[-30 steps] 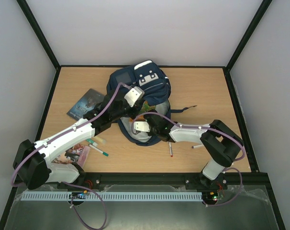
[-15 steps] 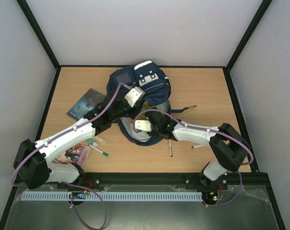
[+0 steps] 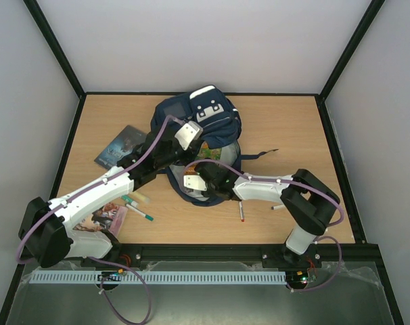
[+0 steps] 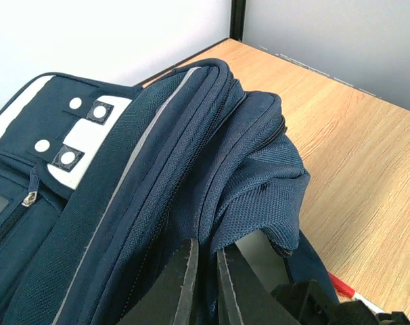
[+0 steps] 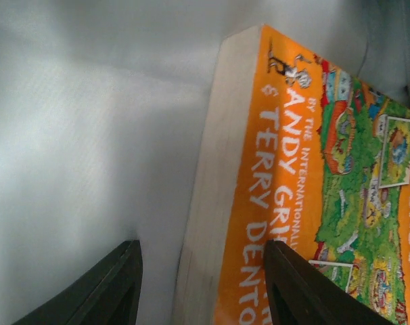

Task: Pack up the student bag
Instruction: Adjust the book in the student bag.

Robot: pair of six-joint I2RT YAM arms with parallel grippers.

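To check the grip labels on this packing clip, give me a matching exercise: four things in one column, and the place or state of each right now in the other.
Things:
1. left gripper
2. right gripper
3. orange book
4. dark book

Places or states:
a. lying inside the student bag
b. flat on the table, left of the bag
c. pinched shut on the edge of the bag's opening
d. open, fingers apart on either side of the book's page edge

Pairs: 1-c; 2-d; 3-a; 4-b
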